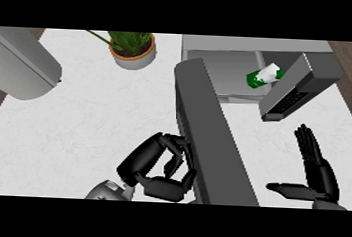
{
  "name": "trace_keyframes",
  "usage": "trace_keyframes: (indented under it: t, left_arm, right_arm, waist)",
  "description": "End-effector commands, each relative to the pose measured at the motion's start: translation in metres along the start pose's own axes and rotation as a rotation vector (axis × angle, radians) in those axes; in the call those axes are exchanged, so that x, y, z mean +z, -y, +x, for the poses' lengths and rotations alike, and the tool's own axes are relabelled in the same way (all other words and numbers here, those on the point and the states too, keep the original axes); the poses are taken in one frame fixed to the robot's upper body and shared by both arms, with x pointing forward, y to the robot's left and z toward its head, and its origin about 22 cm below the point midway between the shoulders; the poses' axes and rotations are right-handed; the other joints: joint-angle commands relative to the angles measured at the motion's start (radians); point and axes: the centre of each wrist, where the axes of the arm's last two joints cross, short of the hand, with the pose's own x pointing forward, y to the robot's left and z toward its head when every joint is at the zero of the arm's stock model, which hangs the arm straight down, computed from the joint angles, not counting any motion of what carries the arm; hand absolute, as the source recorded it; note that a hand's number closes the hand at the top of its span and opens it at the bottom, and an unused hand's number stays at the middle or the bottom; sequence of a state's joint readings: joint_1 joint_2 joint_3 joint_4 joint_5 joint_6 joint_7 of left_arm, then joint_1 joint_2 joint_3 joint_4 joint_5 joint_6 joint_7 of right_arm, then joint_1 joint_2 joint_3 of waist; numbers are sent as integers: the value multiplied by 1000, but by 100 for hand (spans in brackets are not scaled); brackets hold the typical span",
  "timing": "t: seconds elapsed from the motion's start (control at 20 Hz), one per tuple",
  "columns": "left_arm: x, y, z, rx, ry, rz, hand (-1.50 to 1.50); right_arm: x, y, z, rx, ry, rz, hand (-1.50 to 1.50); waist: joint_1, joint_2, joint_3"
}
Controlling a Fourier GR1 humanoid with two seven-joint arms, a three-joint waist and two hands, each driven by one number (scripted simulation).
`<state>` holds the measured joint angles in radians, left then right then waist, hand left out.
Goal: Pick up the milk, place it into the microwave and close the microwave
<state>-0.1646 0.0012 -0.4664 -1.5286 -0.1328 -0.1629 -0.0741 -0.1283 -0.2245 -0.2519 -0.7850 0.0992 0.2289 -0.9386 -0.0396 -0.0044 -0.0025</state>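
The microwave (298, 91) stands at the back right of the counter, its cavity open. A green and white milk carton (264, 76) lies tilted inside the cavity. The dark microwave door (211, 137) swings out toward me across the middle of the view. My left hand (158, 164) sits against the door's left face near its lower end, fingers curled, nothing seen inside them. To the right of the door my right hand (315, 171) is open, fingers straight and pointing up, thumb out to the left, holding nothing.
A potted plant (132, 50) stands at the back centre. A large grey rounded object (19, 64) fills the back left corner. The white counter (83, 121) stretches bare to the left of the door.
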Motion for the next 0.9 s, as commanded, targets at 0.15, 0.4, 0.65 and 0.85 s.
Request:
trace_keyframes:
  t: [0.15,0.4,0.65,0.85]
  left_arm:
    - [-20,34,-59,-92,-82,-32,150]
    - [-31,41,-71,-126,2,61,150]
    - [-38,50,-74,-100,18,119,150]
    - [-45,47,-79,-56,-25,121,150]
  right_arm:
    - [4,27,34,-17,90,120,-150]
    - [0,16,53,-109,160,152,-150]
    - [-9,21,80,-155,221,189,-150]
    - [-16,13,101,-165,235,230,-150]
  waist:
    - [-19,8,-1]
    - [-42,12,-2]
    - [-66,15,-3]
    - [-90,20,-4]
